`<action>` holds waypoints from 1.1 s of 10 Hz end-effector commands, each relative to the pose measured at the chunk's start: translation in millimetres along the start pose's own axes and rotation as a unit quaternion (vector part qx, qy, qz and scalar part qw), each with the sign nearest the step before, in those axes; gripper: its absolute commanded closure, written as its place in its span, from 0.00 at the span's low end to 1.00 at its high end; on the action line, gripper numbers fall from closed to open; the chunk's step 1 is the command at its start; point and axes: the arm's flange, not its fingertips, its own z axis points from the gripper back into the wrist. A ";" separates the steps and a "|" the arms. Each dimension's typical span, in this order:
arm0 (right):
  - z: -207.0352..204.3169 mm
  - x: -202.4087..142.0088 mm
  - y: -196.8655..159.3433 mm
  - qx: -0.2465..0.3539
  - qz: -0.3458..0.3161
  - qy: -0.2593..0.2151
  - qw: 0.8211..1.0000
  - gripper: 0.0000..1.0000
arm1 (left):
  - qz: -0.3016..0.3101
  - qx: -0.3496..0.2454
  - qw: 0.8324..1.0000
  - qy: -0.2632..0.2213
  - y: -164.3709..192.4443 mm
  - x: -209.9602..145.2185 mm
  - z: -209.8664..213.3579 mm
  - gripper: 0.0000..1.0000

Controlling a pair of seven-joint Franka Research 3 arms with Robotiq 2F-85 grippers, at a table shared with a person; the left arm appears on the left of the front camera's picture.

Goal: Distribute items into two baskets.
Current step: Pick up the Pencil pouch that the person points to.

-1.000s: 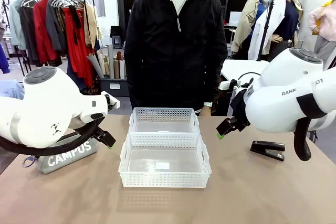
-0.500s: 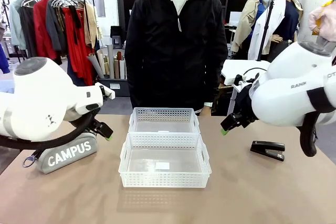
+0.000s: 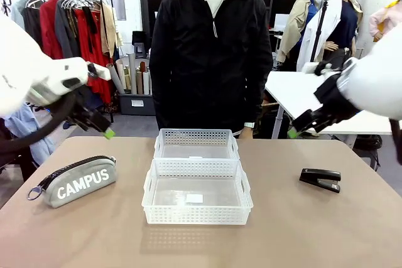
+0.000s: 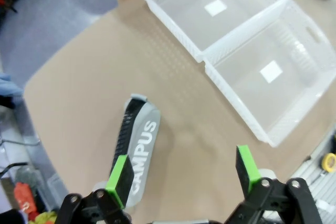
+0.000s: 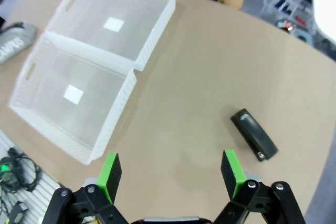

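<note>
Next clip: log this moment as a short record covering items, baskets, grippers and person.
pouch: on table, left of baskets, outside them
stapler: on table, right of baskets, outside them
near basket: no item inside
far basket: no item inside, rim against near basket
left gripper: open, raised above pouch, holding nothing
right gripper: open, raised near stapler, holding nothing
person: standing behind far basket

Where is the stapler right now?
In the front view, the black stapler lies on the table, on the robot's right, apart from the nearer white basket.

Pouch (image 3: 75, 183) left, baskets (image 3: 196, 214) centre, stapler (image 3: 320, 179) right
</note>
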 end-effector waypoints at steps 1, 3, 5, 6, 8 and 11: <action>22.8 -2.3 -32.9 0.064 -0.007 -0.002 0.998 0.00 | 0.013 -0.022 1.000 -0.009 33.5 -8.3 31.8 0.00; 44.7 -16.6 -70.8 0.124 -0.019 -0.023 0.992 0.00 | 0.040 -0.020 0.998 -0.036 61.2 -33.8 52.7 0.00; 64.2 -31.5 -102.3 0.148 -0.033 -0.047 0.987 0.00 | 0.047 -0.045 0.995 -0.078 85.6 -61.4 74.3 0.00; 73.2 -40.7 -112.2 0.160 -0.036 -0.064 0.984 0.00 | 0.054 -0.045 0.992 -0.102 94.9 -75.2 83.5 0.00; 89.2 -57.2 -128.5 0.171 -0.032 -0.091 0.981 0.00 | 0.069 -0.064 0.987 -0.134 108.2 -94.2 92.6 0.00; 98.1 -70.9 -139.2 0.167 -0.019 -0.116 0.979 0.00 | 0.062 -0.073 0.985 -0.145 109.7 -94.6 92.0 0.00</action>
